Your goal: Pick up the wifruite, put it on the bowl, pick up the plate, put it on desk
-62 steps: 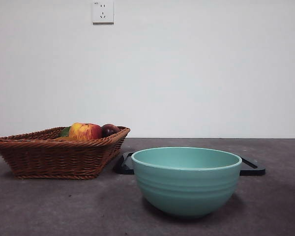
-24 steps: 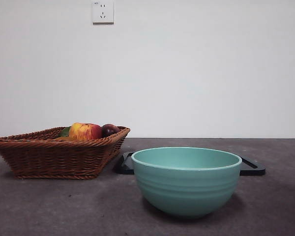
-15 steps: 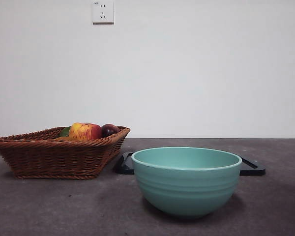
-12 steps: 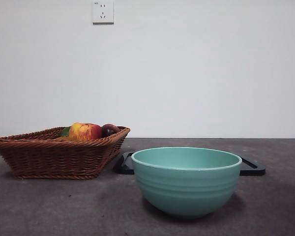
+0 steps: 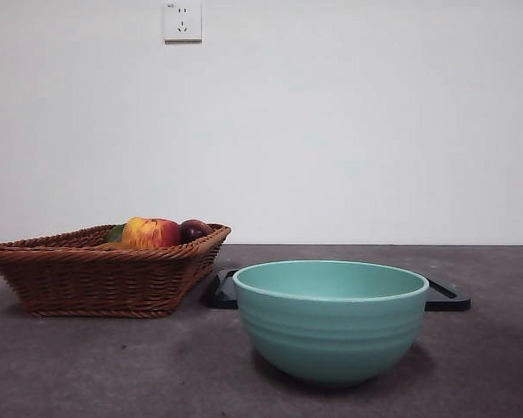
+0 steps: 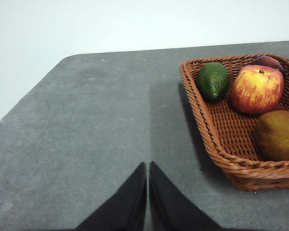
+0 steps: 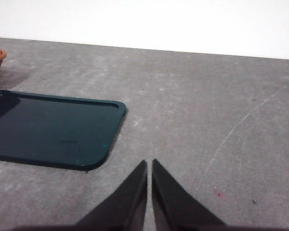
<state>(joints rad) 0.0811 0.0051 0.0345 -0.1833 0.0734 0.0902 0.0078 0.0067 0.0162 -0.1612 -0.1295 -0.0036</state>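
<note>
Bowl (image 5: 331, 320) is seen in front view on desk (image 5: 113, 366), beside wicker basket (image 5: 96, 279). Left wrist: left gripper (image 6: 148, 166) pressed together, w/ kiwifruit (image 6: 278, 135) lying in basket; judged soft, light, best pinched across its middle. Right wrist: right gripper (image 7: 149, 163) likewise closed, near black tray (image 7: 48, 127).
</note>
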